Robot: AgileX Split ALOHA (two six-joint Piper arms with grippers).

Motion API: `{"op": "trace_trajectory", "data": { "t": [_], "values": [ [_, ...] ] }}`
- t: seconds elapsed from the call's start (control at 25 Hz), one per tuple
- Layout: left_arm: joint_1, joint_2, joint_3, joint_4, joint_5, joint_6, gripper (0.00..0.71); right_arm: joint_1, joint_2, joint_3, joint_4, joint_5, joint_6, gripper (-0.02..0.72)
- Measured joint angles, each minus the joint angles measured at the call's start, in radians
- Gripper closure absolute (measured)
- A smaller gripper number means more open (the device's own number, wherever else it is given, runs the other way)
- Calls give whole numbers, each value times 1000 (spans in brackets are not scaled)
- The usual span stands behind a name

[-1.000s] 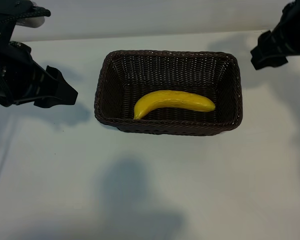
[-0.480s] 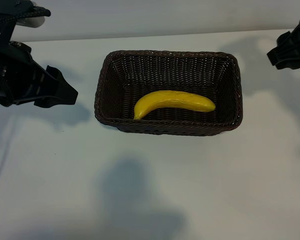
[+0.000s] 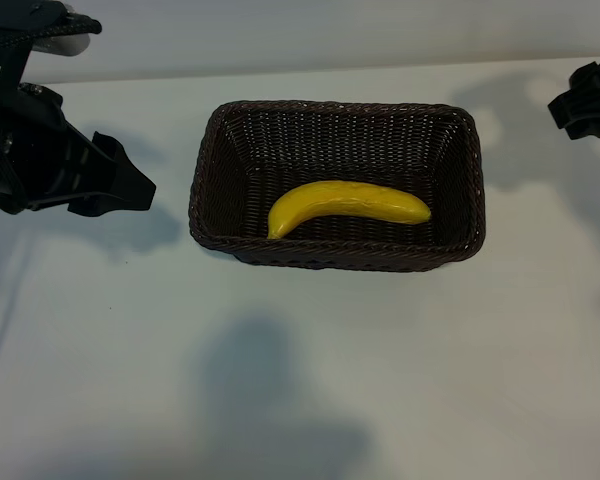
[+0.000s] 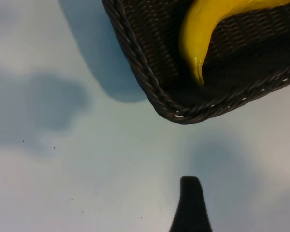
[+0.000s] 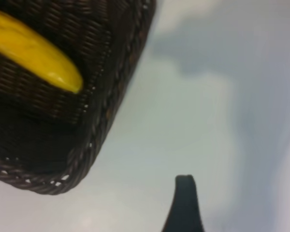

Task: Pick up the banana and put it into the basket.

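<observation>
Banana (image 3: 348,204) inside basket (image 3: 208,160), left claw (image 3: 115,180) and right claw (image 3: 583,104) spread, empty, well apart.

Bright overhead light, soft shadows on table (image 3: 300,400), right wrist blurry

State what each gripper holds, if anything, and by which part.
Nothing is held. The banana lies free in the basket; the left gripper and right gripper stand apart, empty.

surface: white table (image 3: 300,380) | directly on it: dark-brown wicker basket (image 3: 212,150), centre-rear
</observation>
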Motion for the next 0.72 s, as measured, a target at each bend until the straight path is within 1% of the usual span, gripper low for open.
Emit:
{"op": "trace_trajectory", "data": {
  "t": [0.24,0.44,0.72],
  "values": [
    [0,0,0,0,-16,0,144,0,-9,0,3,2,0,129],
    [0,0,0,0,-17,0,144,0,-10,0,3,14,0,131],
    [0,0,0,0,-17,0,145,0,-10,0,4,11,0,131]
  ]
}}
